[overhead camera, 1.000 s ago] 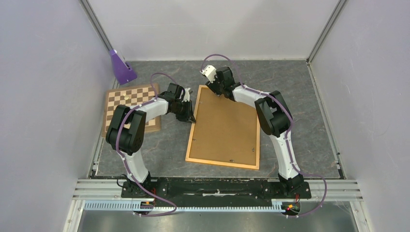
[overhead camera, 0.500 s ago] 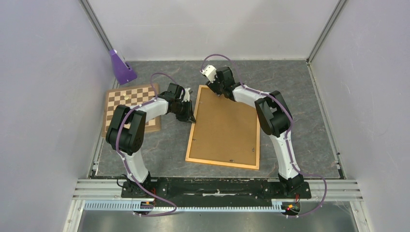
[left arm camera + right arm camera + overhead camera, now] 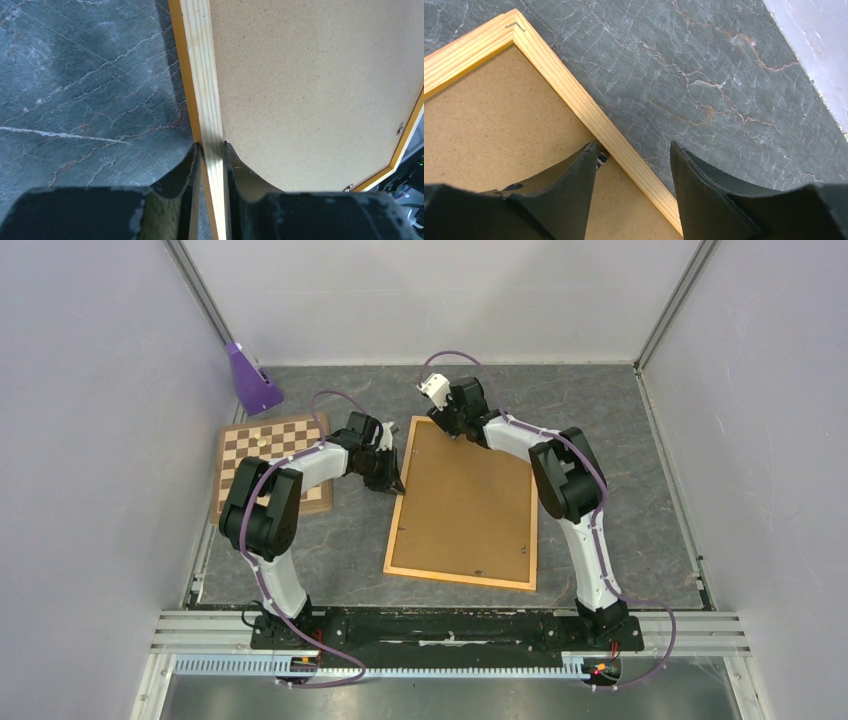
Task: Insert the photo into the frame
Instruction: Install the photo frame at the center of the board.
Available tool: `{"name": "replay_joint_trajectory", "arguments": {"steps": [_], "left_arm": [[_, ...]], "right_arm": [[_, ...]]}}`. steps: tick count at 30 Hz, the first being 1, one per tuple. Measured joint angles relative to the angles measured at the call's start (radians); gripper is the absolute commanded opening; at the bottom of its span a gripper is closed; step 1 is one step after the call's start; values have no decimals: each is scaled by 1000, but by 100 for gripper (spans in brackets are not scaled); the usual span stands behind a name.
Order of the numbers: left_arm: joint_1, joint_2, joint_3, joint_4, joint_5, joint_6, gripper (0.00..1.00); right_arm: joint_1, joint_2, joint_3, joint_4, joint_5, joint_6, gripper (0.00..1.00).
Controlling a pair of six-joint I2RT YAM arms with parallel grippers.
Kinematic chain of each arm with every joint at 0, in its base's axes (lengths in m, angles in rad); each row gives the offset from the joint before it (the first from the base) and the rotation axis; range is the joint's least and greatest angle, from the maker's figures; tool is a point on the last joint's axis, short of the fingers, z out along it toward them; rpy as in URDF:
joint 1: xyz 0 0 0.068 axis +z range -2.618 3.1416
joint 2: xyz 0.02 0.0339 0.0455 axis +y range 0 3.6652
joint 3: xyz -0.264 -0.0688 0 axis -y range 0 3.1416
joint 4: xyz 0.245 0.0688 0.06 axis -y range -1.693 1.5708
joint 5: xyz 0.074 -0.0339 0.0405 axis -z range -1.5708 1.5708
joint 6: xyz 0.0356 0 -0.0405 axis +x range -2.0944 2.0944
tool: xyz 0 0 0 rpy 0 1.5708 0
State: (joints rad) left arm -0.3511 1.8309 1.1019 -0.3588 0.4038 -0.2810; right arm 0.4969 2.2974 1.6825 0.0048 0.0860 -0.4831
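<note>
Chessboard (image 3: 265, 445) left of frame (image 3: 465, 505)

- Grey marbled bench (image 3: 620, 440).
- Wooden frame (image 3: 465, 505) lies flat at the centre, brown back up.
- Chessboard (image 3: 250, 445) lies left of it.
- Purple object (image 3: 250, 380), possibly a stand, sits in the far-left corner.

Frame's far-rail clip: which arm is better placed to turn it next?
Right. The right gripper is open astride the far rail of the frame, with one finger beside the clip. The left gripper is shut on a side rail, probably steadying it.
</note>
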Motion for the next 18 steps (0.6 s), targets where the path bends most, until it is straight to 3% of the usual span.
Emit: {"name": "replay_joint_trajectory", "arguments": {"steps": [10, 18], "left_arm": [[0, 3, 7, -8, -1, -1, 2], [0, 6, 14, -17, -1, -2, 2]], "right_arm": [[-18, -120, -25, -95, -58, 49, 64], [-72, -333, -205, -124, -71, 74, 64]]}}
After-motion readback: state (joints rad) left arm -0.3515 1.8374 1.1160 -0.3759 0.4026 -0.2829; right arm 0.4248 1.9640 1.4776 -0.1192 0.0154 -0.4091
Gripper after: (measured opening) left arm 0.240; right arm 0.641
